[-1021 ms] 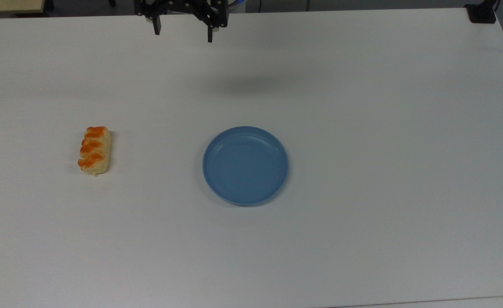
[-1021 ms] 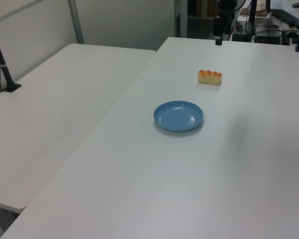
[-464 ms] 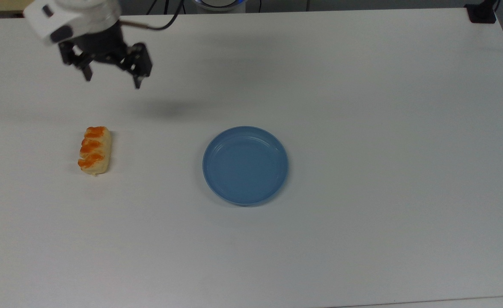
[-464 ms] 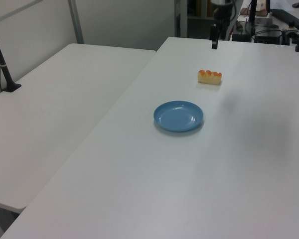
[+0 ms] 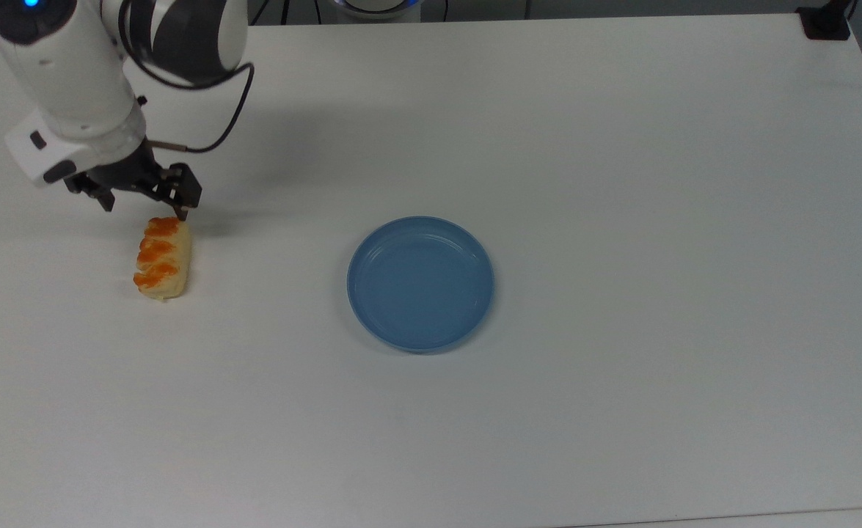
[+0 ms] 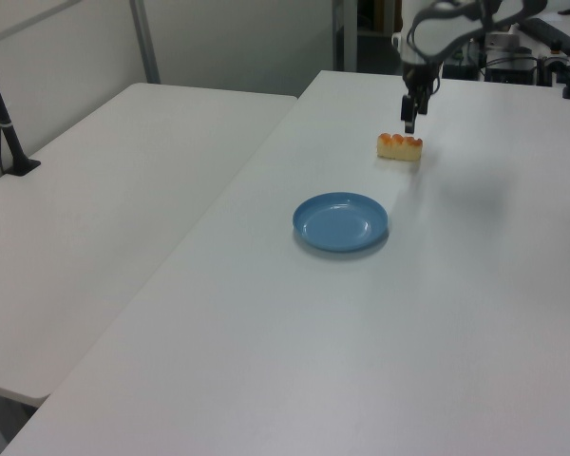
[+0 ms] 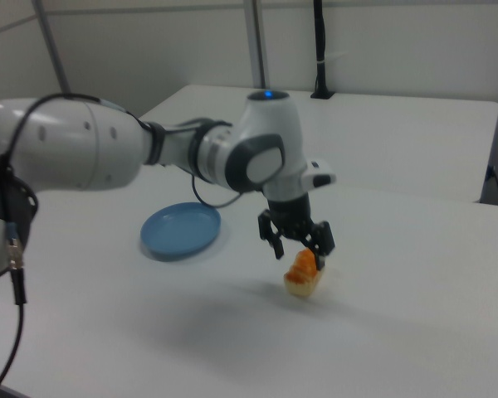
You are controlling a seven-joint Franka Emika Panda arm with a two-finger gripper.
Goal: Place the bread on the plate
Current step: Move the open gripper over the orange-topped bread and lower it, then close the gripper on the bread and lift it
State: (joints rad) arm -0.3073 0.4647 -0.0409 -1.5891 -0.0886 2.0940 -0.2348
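Glossy white rounded arm shells with dark grey joint bands, small blue light on top, thin black cable looping beside the wrist, black two-fingered gripper (image 5: 144, 206) beneath white flange.

White table (image 5: 621, 147): bread (image 5: 161, 257) near top view's left edge, blue plate (image 5: 420, 283) mid-table, well apart.

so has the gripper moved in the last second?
Yes. In the top view the gripper went from the table's far edge toward the top view's left, down beside the bread.
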